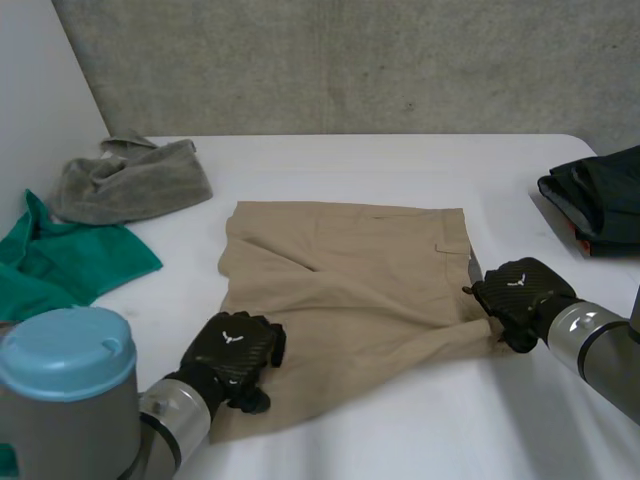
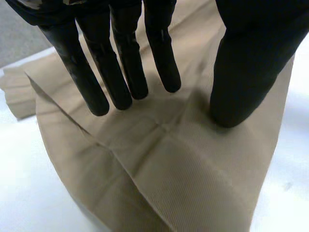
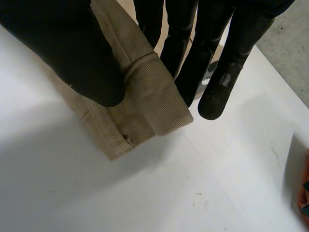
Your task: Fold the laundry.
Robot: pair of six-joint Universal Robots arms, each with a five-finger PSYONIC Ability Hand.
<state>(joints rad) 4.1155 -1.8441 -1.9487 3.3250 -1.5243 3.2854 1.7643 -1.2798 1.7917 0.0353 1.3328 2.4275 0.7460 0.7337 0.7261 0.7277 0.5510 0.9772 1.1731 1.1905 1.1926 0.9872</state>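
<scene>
Right hand [image 1: 520, 295] pinches tan shorts [image 1: 350, 270] at corner.

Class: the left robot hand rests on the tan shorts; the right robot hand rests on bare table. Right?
No: the right wrist view shows the right robot hand pinching the hem of the tan shorts. The left robot hand does rest on them.

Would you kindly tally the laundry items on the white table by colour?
Tan: 1, tan twill shorts
Grey: 1, crumpled grey cloth
Green: 1, crumpled green cloth
Black: 1, folded black garment
Total: 4
</scene>
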